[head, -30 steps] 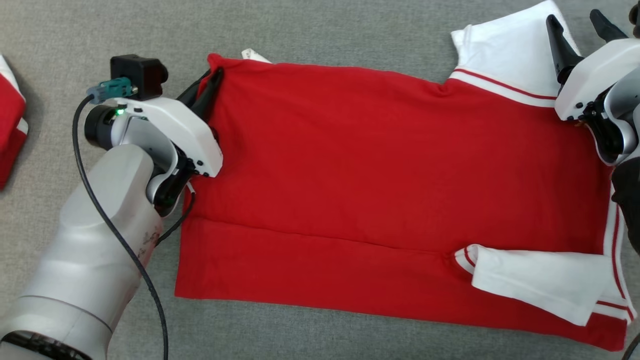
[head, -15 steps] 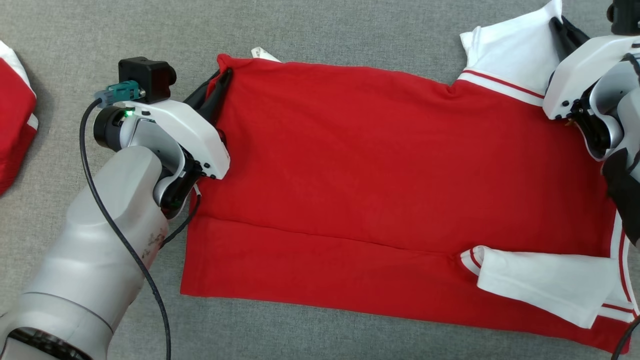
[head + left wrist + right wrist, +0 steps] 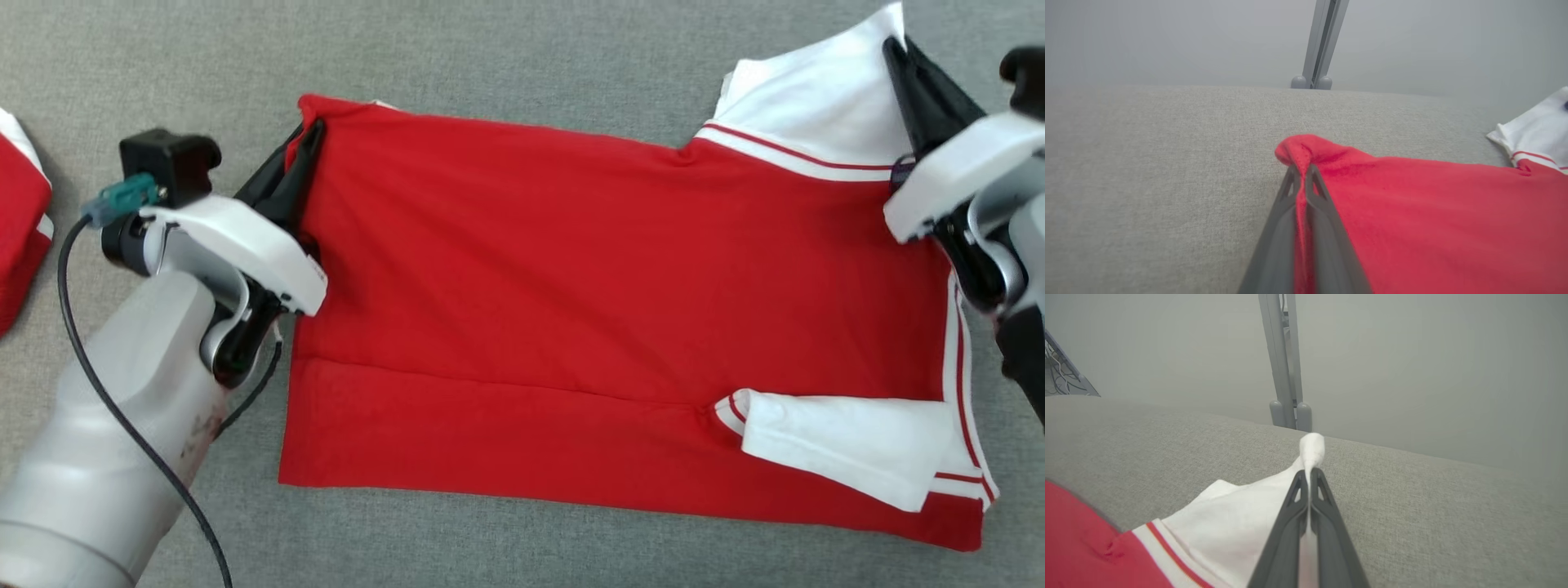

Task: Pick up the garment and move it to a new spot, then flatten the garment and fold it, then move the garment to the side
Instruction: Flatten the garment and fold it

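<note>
Grippers are both clamped on cloth: left gripper (image 3: 306, 135) pinches the garment's (image 3: 571, 269) red corner at 10 o'clock, right gripper (image 3: 894, 45) its white sleeve (image 3: 816, 98) at 1 o'clock. Garment lies spread across the grey tabletop (image 3: 490, 49); a pale wall (image 3: 1412, 375) stands behind.

I am closing my right pincer (image 3: 1309, 473) on the corner of the white sleeve (image 3: 808, 98) of the shirt (image 3: 571, 245); a second ago its fingers (image 3: 1286, 522) were standing open above it. The cloth is bunching between them.

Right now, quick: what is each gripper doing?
Left gripper: closed, pinching a corner of the red shirt.
Right gripper: closed, pinching the shirt's white sleeve.
</note>
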{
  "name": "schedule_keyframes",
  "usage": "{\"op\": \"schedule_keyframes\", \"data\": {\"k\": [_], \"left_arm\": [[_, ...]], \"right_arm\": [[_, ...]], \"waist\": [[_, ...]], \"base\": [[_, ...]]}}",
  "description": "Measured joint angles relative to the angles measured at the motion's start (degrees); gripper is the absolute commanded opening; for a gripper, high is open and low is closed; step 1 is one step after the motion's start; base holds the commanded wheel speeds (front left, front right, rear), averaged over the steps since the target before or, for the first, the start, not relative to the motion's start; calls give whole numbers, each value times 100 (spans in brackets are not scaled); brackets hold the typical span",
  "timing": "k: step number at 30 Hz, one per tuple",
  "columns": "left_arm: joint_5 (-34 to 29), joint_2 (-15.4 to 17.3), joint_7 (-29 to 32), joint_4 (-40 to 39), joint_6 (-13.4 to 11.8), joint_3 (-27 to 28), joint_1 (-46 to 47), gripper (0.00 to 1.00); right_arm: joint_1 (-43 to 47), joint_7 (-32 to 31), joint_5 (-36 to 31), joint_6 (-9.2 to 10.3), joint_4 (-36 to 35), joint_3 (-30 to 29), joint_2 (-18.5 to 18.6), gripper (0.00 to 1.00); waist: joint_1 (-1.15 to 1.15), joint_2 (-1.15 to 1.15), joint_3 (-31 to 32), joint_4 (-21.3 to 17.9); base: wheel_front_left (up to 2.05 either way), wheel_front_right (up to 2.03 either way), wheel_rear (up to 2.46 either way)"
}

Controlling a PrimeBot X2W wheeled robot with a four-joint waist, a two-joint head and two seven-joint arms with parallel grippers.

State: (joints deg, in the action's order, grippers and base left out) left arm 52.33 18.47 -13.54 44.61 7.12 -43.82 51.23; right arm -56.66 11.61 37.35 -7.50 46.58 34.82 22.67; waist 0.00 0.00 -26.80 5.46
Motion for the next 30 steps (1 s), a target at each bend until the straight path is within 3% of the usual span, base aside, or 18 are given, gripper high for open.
{"op": "schedule_keyframes", "data": {"k": [7,15,22,30], "left_arm": [[98,408,-64,-1068,-283,143,-881,0],[385,1013,62,-2696,-780,256,-2041,0],[517,1445,203,-3652,-1215,321,-2695,0],[706,1764,354,-4348,-1593,393,-3254,0]], "right_arm": [[1196,157,522,0,-1510,89,591,0],[2809,-42,894,2,-3009,-456,1011,0],[3991,-397,832,2,-3849,-1076,891,0],[5293,-927,604,1,-4621,-2015,304,0]], "waist": [[0,0,236,-119],[0,0,448,-253],[0,0,594,-312],[0,0,759,-377]], "base": [[0,0,0],[0,0,0],[0,0,0],[0,0,0]]}}
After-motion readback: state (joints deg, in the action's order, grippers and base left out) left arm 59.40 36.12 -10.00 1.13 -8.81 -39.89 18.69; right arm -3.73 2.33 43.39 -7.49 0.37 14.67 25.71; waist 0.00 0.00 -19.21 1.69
